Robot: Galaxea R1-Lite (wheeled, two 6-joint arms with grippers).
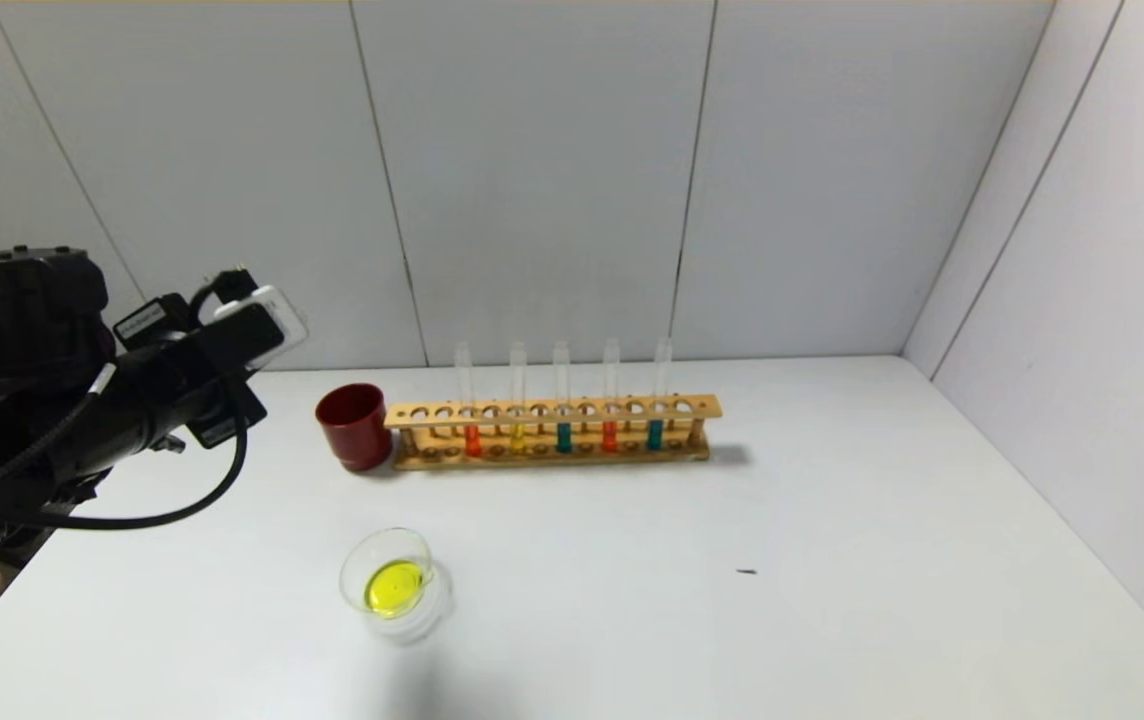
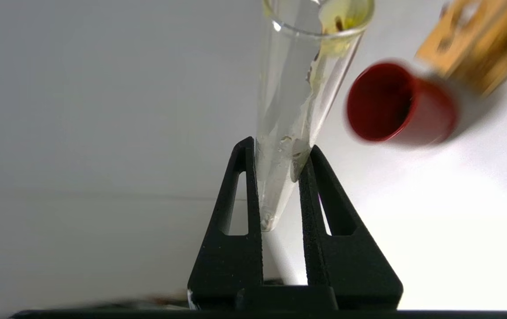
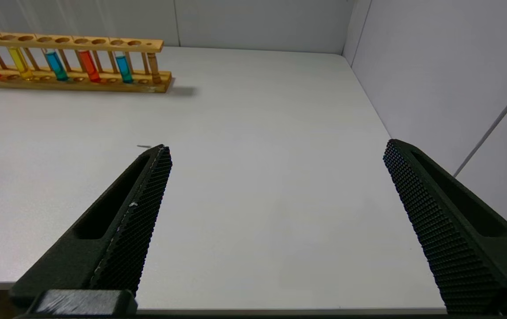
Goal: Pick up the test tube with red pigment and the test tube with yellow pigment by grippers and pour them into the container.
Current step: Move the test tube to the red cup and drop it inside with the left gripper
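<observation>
The left gripper (image 2: 280,155) was clamped on an emptied test tube (image 2: 300,88), a yellow film clinging near its mouth, held up at the table's left edge, around nine o'clock from the rack. The dark red cup (image 1: 353,425) sat just past the tube's mouth in the left wrist view, touching or nearly touching the left end of the wooden rack (image 1: 552,432).

The rack stood toward the back wall at twelve o'clock, holding five upright tubes: the test tube with red pigment (image 1: 471,420) leftmost, the test tube with yellow pigment (image 1: 517,415) next, a teal tube (image 1: 562,415), a second red tube (image 1: 609,415) and another teal tube (image 1: 655,412). They stood close in a row, each flanked by neighbours.

The container (image 1: 394,582) rested near the front at about seven o'clock from the rack, well apart from it, with yellow liquid pooled inside.

The right gripper (image 3: 275,186) hung high by the table's front edge with its jaws spread wide and nothing between them. Bare white tabletop (image 1: 832,560) ran from three to five o'clock, bounded by the right wall, with only a tiny dark speck (image 1: 747,572) on it.
</observation>
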